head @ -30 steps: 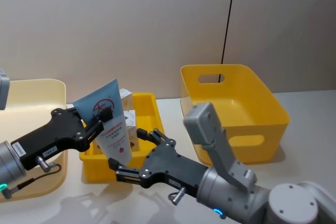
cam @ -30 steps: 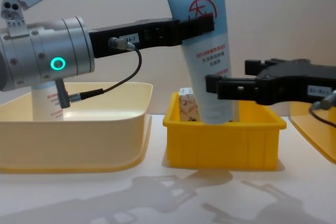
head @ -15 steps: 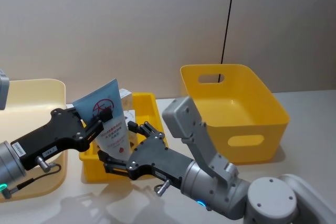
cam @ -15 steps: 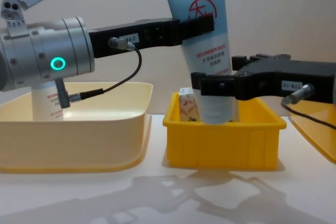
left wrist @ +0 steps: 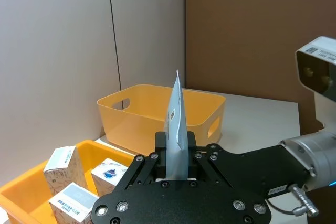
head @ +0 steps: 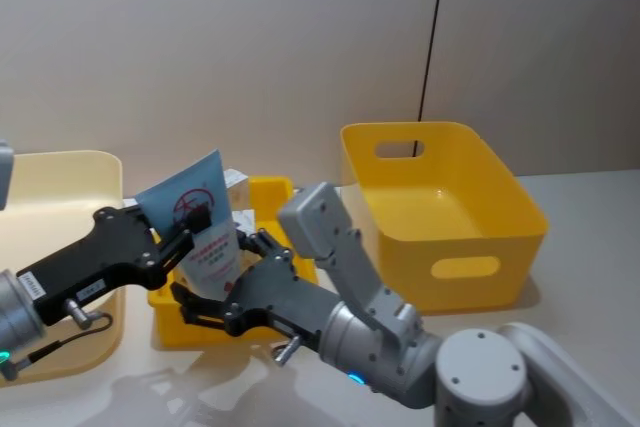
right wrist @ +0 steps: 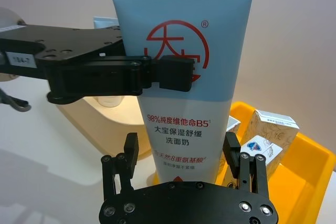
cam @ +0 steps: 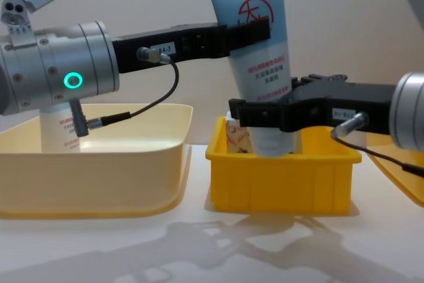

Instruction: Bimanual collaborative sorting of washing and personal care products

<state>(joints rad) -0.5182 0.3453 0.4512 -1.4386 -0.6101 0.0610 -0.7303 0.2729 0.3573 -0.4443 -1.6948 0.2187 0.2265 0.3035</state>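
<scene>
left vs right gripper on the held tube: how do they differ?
Left gripper is shut on the tube high up, at its red mark; right gripper sits lower, by the printed text. Left gripper clamps it; right gripper's fingers stand open either side, gaps showing. Both reach in level, from opposite sides, above the small yellow tray.

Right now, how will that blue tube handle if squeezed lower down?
Held near its flat end by the left gripper, the tube looks straight: probably stiff. Between the right gripper's open jaws, its smooth body may dent or slip.
</scene>
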